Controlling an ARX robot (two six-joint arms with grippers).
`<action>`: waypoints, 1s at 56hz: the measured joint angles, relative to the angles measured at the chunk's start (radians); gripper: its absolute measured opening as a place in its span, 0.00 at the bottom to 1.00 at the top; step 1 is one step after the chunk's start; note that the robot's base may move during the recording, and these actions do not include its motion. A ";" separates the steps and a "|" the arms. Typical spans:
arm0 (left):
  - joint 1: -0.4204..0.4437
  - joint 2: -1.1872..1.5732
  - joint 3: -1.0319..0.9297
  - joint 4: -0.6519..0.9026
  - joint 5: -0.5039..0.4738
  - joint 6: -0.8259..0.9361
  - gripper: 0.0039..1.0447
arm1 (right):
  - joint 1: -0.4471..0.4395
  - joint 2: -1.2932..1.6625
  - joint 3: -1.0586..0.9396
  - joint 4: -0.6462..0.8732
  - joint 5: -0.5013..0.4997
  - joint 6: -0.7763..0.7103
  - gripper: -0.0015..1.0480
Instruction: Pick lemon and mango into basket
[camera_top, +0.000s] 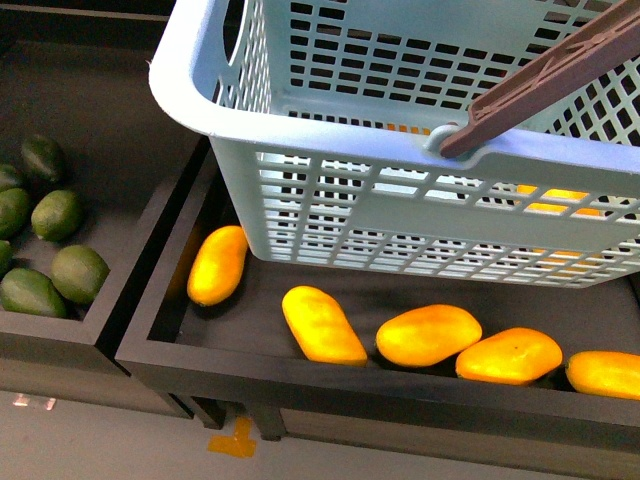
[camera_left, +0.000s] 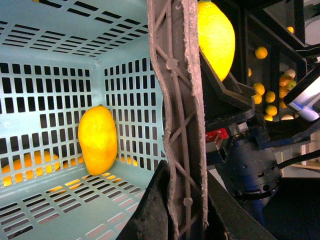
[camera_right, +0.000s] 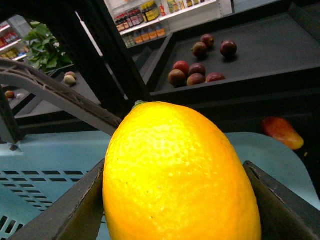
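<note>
The right gripper (camera_right: 175, 212) pinches what looks like the lemon (camera_right: 180, 165) at the rim of the basket (camera_top: 330, 150), which the left gripper (camera_left: 187, 212) clamps by its handle. It should carry the fruit inside the rim and set it low beside the mango (camera_left: 97, 140) before opening. Below, more mangoes (camera_top: 428, 335) line the black tray's (camera_top: 300, 372) near edge, avocados (camera_top: 78, 272) lie in the tray to its left, and shop shelves (camera_right: 150, 20) stand behind.

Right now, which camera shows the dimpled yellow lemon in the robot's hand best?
The right wrist view: the lemon fills the picture, clamped in the right hand, by the light teal plastic basket. The left wrist view shows only part of it, beyond the basket's brownish handle. I cannot find it in the front view.
</note>
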 joint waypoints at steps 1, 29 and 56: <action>0.000 0.000 0.000 0.000 0.001 0.000 0.07 | 0.005 0.003 0.000 -0.006 0.013 0.001 0.76; 0.000 0.000 0.000 0.000 -0.007 -0.001 0.07 | -0.016 -0.190 -0.148 -0.105 0.391 0.043 0.92; -0.002 0.002 0.000 0.000 -0.006 -0.002 0.07 | 0.005 -0.422 -0.500 0.104 0.225 -0.293 0.27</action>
